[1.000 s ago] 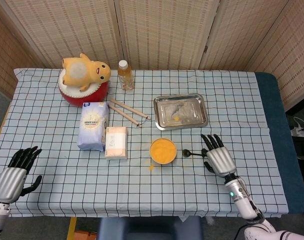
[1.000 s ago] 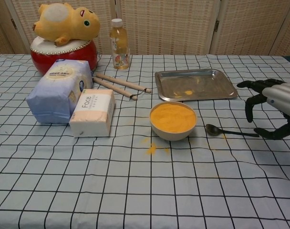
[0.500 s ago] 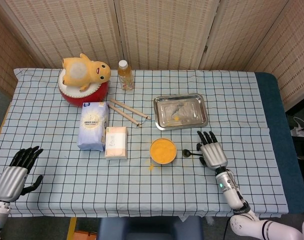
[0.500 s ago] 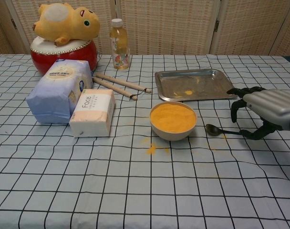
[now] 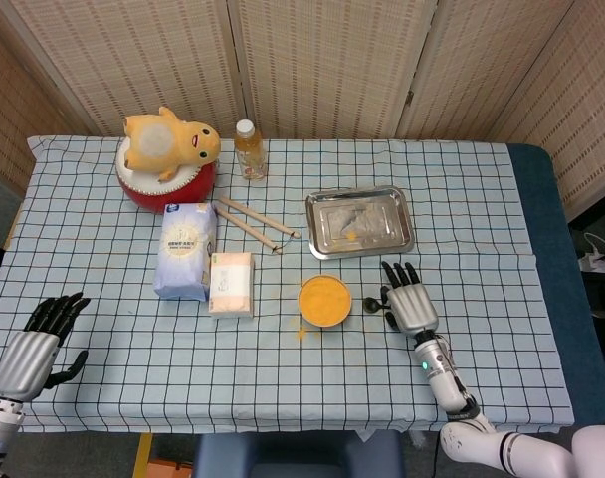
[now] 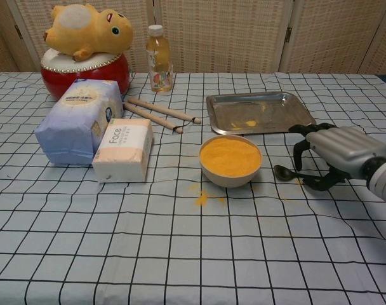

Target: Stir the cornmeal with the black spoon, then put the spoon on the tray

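Chest view: the right hand [image 6: 336, 152] is held palm-down over the spoon [image 6: 288, 173], fingers curled apart, nothing gripped, having been moved leftward toward the bowl [image 6: 230, 159].

Checked blue tablecloth [image 5: 283, 388], orange cornmeal [image 6: 230, 156], black spoon [image 6: 284, 172].

Spoon [image 6: 284, 171] handle under R robot hand [image 6: 336, 150].

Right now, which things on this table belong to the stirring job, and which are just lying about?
Job: black spoon on the cloth; bowl of cornmeal; metal tray; right hand over the spoon's handle.

Lying about: plush toy on the red drum; juice bottle; two drumsticks; tissue packs; left hand, holding nothing.
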Robot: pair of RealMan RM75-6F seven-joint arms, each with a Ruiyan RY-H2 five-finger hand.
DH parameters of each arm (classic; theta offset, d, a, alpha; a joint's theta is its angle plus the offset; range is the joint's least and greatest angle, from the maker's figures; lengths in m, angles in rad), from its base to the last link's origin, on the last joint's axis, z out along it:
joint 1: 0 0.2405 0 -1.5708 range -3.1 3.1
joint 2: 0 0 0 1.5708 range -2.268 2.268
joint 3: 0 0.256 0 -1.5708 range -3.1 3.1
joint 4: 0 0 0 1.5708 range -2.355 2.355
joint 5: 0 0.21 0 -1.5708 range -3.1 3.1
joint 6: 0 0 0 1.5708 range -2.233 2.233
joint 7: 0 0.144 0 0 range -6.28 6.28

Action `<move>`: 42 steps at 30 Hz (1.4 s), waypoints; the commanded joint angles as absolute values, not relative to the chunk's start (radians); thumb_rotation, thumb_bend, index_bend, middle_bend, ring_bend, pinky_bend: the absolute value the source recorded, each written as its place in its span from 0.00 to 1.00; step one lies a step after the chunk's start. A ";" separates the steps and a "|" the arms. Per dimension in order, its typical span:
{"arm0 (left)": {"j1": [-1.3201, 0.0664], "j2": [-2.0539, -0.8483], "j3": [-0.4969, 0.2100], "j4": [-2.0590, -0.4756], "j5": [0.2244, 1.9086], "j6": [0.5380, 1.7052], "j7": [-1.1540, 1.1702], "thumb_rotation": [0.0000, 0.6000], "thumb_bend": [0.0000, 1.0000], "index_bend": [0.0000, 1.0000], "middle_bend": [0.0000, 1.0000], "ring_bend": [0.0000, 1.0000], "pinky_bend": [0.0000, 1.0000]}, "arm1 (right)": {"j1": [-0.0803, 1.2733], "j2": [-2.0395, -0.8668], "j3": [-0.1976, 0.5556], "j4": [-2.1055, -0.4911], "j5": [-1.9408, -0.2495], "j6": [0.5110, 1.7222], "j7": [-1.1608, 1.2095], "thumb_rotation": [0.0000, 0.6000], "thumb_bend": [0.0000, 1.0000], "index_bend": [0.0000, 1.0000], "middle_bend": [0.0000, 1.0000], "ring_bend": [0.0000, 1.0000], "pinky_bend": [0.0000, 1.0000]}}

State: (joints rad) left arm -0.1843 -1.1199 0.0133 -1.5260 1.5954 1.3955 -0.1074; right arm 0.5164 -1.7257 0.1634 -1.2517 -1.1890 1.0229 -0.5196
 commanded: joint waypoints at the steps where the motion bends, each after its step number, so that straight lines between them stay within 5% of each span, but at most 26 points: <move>1: -0.186 -1.119 0.015 -1.525 1.599 1.394 -0.109 1.00 0.41 0.00 0.00 0.00 0.04 | 0.522 -1.735 0.164 -1.243 -1.184 1.025 -0.519 1.00 0.32 0.49 0.00 0.00 0.00; 24: -0.189 -1.113 0.025 -1.528 1.602 1.392 -0.116 1.00 0.42 0.00 0.00 0.00 0.04 | 0.537 -1.767 0.150 -1.218 -1.149 1.038 -0.544 1.00 0.37 0.50 0.00 0.00 0.00; 42: -0.194 -1.110 0.026 -1.527 1.600 1.388 -0.126 1.00 0.42 0.00 0.00 0.00 0.04 | 0.532 -1.765 0.146 -1.230 -1.164 1.077 -0.535 1.00 0.37 0.60 0.00 0.00 0.00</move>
State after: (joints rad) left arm -0.1939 -1.1101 0.0257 -1.5268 1.5999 1.3874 -0.1255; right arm 0.5328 -1.7695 0.1455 -1.2245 -1.1615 1.0732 -0.5343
